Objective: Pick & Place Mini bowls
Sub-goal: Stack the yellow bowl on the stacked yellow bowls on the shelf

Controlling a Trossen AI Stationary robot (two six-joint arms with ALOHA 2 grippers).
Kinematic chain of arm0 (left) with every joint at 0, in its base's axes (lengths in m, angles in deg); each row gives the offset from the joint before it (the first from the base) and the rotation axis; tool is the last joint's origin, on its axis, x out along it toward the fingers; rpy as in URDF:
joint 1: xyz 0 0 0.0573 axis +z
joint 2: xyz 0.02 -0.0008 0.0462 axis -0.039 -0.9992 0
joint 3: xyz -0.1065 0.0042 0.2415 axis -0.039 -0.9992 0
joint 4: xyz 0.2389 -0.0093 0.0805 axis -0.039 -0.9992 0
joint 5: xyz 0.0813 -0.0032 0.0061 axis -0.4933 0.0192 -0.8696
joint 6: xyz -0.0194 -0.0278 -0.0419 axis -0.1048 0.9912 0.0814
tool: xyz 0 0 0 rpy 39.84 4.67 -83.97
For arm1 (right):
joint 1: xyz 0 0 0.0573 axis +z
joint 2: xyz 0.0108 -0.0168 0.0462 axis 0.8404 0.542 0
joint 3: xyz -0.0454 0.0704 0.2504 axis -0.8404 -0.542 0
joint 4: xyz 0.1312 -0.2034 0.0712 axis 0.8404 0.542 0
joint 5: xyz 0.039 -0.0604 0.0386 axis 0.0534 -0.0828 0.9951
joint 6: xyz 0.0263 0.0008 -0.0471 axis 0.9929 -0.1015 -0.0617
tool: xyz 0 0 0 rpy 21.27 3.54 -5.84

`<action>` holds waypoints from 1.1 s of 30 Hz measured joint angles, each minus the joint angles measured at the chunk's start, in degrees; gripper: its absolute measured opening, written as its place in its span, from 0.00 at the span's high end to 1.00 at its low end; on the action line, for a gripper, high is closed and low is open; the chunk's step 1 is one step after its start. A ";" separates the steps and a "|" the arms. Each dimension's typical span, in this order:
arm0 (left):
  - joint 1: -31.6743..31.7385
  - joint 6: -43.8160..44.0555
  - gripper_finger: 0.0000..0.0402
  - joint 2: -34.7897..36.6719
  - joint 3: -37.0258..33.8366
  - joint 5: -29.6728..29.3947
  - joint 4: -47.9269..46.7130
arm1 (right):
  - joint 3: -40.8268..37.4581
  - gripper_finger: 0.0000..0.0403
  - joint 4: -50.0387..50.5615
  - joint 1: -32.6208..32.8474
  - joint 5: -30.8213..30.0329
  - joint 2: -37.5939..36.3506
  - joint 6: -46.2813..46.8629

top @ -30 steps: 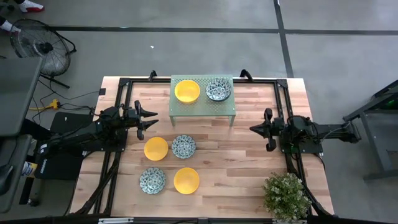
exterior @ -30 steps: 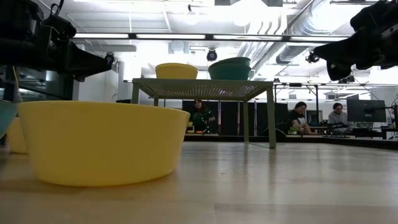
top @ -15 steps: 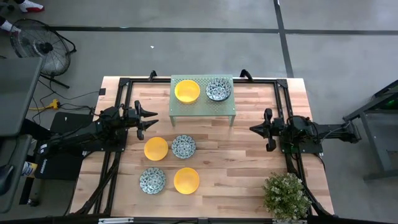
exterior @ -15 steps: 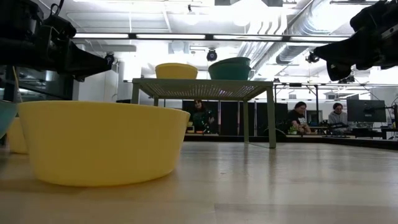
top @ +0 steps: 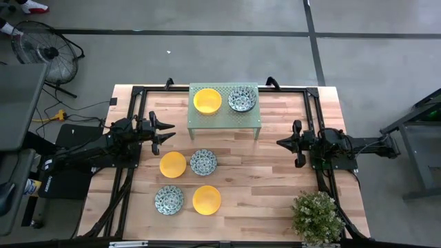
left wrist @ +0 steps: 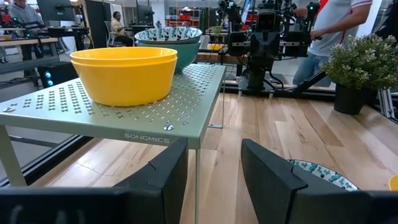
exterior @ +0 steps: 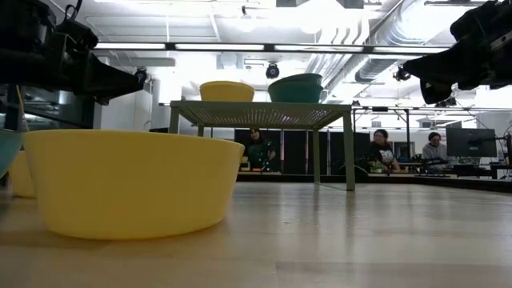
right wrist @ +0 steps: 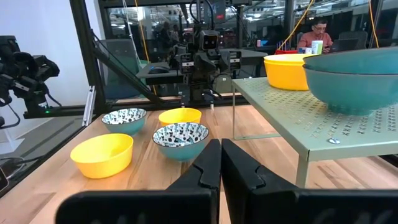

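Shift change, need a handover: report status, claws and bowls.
Left claw open, right claw shut, both empty. Four bowls on rack, four on table. Nothing blocking.

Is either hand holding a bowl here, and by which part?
Nothing is held. The left hand is open and empty beside the rack; the right hand is shut on nothing.

On the table (top: 275,172), a rack (top: 225,117) at the far edge carries two stacks of two bowls (top: 207,100) side by side, four more bowls (top: 189,181) sit in a near-left cluster, and a potted plant (top: 318,216) stands at the near right corner.
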 joint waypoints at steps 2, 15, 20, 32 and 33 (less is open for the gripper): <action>-0.01 0.01 0.63 0.01 0.00 0.00 0.00 | 0.00 1.00 0.00 0.00 0.00 0.00 0.00; -0.02 0.01 0.63 0.01 0.00 0.00 0.00 | 0.00 1.00 0.02 0.00 0.02 0.02 0.00; 0.00 0.00 0.63 0.00 0.00 0.00 -0.19 | 0.00 1.00 0.02 0.00 0.02 0.02 0.00; -0.04 0.01 0.63 -0.07 1.76 -1.66 -3.35 | -0.02 1.00 0.04 0.00 0.02 0.04 0.00; -0.02 -0.01 0.63 -0.23 2.85 -2.85 -5.16 | -0.02 1.00 0.04 0.00 0.02 0.04 0.00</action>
